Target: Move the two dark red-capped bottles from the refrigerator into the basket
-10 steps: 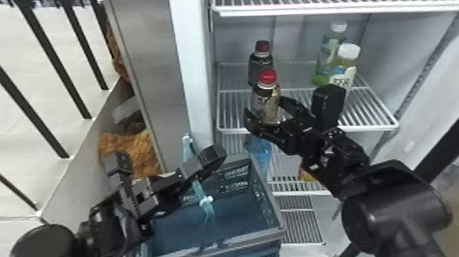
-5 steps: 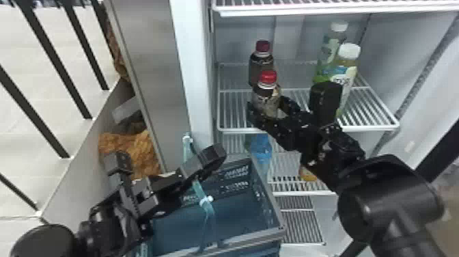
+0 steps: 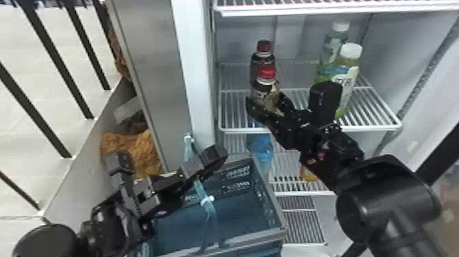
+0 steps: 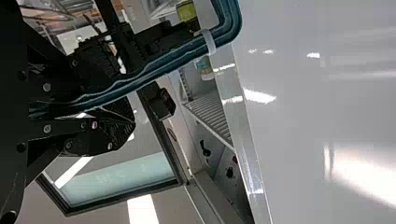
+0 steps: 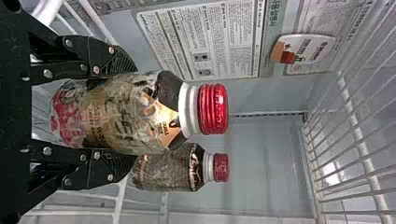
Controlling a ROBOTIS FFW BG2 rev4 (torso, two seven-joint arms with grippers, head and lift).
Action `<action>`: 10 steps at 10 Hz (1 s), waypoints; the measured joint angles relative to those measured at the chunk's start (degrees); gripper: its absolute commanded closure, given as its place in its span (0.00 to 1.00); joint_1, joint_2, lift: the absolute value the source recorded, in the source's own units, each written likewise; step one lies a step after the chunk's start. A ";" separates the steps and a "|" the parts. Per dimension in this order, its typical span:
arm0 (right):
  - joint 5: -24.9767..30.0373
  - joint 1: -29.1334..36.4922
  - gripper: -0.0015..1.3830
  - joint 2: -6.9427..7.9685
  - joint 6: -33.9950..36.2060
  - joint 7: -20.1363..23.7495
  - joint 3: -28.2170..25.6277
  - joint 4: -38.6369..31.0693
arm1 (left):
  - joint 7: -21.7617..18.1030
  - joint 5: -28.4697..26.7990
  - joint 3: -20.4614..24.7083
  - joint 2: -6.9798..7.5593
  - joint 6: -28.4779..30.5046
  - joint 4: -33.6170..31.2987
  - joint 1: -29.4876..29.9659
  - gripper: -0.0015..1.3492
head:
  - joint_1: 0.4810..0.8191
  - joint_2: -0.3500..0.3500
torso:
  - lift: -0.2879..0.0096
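Since the previous frame, right pincer (image 3: 264, 98) and the front dark red-capped bottle (image 3: 261, 93) have risen slightly together; pincer closed around the bottle's body, bottle roughly upright over the wire shelf (image 3: 370, 127), contact with wires not determinable. Second dark red-capped bottle (image 3: 258, 65) unmoved, standing upright on the same shelf, just behind the first. Left pincer (image 3: 213, 159) above the blue basket (image 3: 235, 208), closed on its teal strap (image 3: 209, 213).
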 measured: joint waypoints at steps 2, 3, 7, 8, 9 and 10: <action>0.51 4.67 0.93 -0.92 1.65 0.00 -1.70 -7.35 | 0.00 -0.02 -0.12 0.00 0.00 0.00 0.00 0.89 | 0.63 0.53 | 0.85; 0.45 7.82 0.93 -1.67 3.75 0.05 -2.68 -12.36 | 0.02 -0.04 -0.18 0.00 0.00 0.00 0.00 0.89 | 0.63 0.52 | 0.85; -2.41 18.43 0.93 -3.43 10.45 1.32 -5.38 -26.65 | 0.01 -0.15 -0.38 -0.07 0.00 0.00 -0.28 0.89 | 0.63 0.51 | 0.85; -3.18 20.50 0.93 -3.71 12.05 1.92 -5.44 -29.00 | 0.08 -0.15 -0.35 -0.09 0.00 0.00 -0.28 0.89 | 0.63 0.52 | 0.85; -3.78 22.11 0.93 -3.99 13.40 2.35 -5.38 -30.61 | 0.10 -0.15 -0.33 -0.09 0.00 0.00 -0.28 0.89 | 0.63 0.53 | 0.85; -4.39 23.27 0.93 -4.15 14.25 2.83 -5.34 -31.59 | 0.14 -0.15 -0.35 -0.09 0.00 0.00 -0.28 0.89 | 0.63 0.54 | 0.85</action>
